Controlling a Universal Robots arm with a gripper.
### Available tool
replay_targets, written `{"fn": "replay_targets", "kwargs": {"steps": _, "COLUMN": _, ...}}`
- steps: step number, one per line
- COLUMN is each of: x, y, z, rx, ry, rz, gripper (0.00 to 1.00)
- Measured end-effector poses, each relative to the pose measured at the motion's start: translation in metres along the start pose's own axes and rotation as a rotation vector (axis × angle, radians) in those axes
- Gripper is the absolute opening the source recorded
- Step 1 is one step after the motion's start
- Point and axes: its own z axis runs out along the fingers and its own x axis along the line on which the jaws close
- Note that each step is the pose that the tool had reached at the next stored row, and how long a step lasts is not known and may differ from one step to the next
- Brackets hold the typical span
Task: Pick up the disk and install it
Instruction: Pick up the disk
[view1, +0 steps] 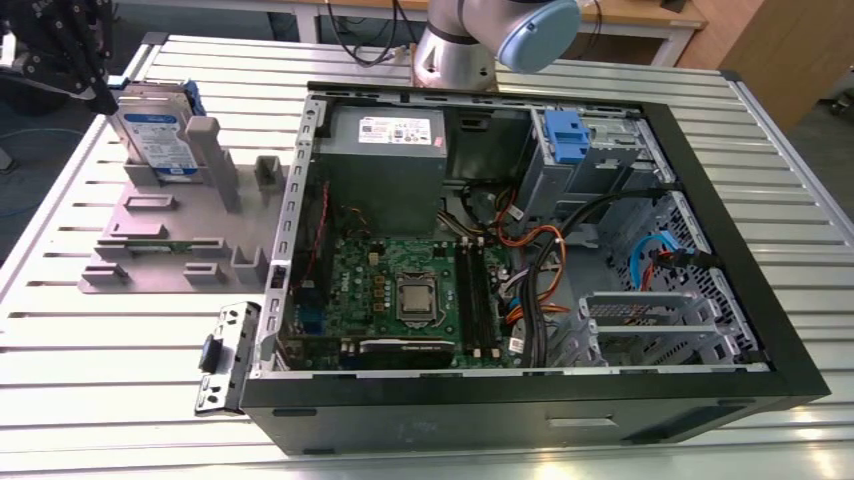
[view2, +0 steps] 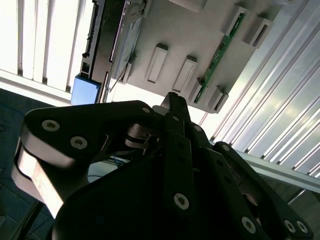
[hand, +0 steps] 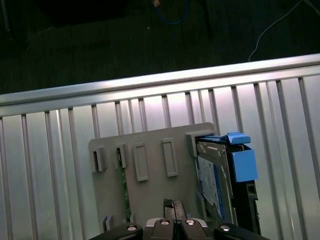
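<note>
The pick-up is not showing as done yet: the disk (view1: 151, 135) is standing upright in the grey holder (view1: 160, 225) on the table (view1: 107, 400), upper left of the exterior view, outside the open computer case (view1: 741, 200). The end effector (hand: 173, 209), fingers together and empty, is hovering near it. Inside the case, 1 other blue caddy (view1: 566, 135) is sitting.

The end effector (view1: 91, 90) runs off the exterior view's left edge; a grey post (view1: 207, 160) hides part of the disk (view1: 150, 135).
</note>
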Motion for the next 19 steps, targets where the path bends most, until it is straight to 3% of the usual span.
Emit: {"fn": "replay_targets", "kwargs": {"steps": 19, "x": 0.0000, "y": 0.0000, "z": 0.0000, "rx": -0.0008, "ry": 0.0013, "rz": -0.034, "gripper": 0.10}}
